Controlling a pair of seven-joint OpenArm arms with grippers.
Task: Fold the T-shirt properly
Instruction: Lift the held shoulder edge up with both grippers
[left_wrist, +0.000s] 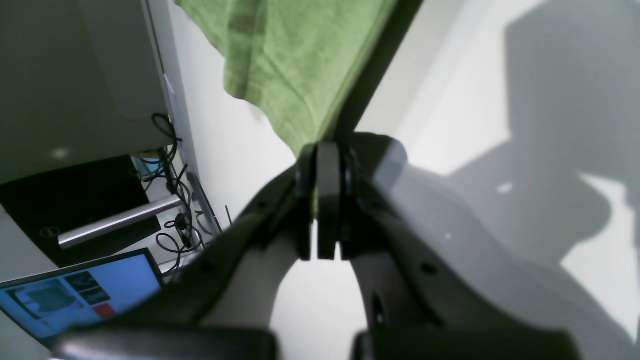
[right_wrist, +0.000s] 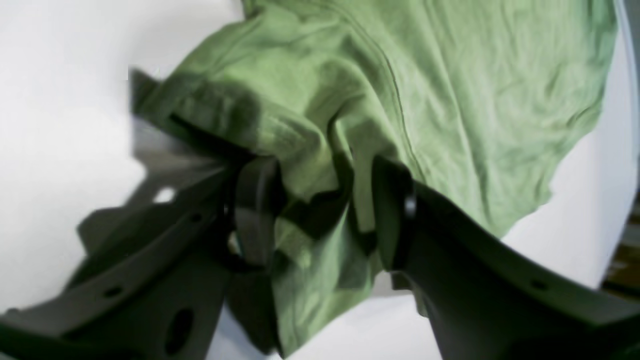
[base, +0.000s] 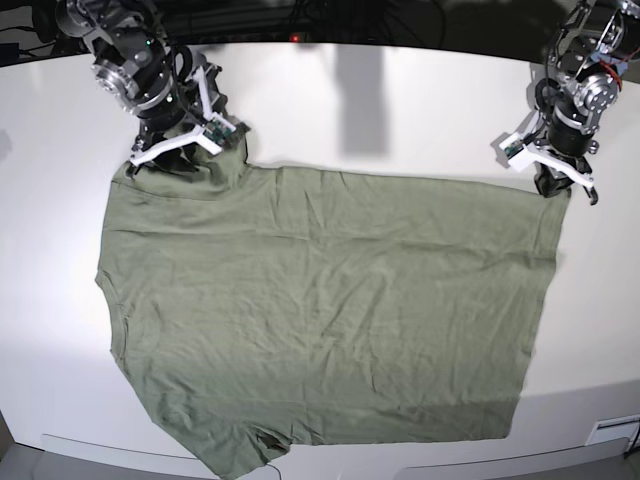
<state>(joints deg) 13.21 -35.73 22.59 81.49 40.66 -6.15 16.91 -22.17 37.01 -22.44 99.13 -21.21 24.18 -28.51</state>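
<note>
Clenched, my left gripper (left_wrist: 320, 220) pinches the far right corner of the T-shirt (base: 320, 320), while my right gripper (right_wrist: 320, 215) stands parted astride bunched cloth at the far left sleeve, not yet clamped on it. No fold shows: the shirt lies spread nearly flat across the white table (base: 400, 90), so I judge the folding all left to do. Olive green, lightly creased, it has its hem on the right, and its near left sleeve lies by the near edge.
</note>
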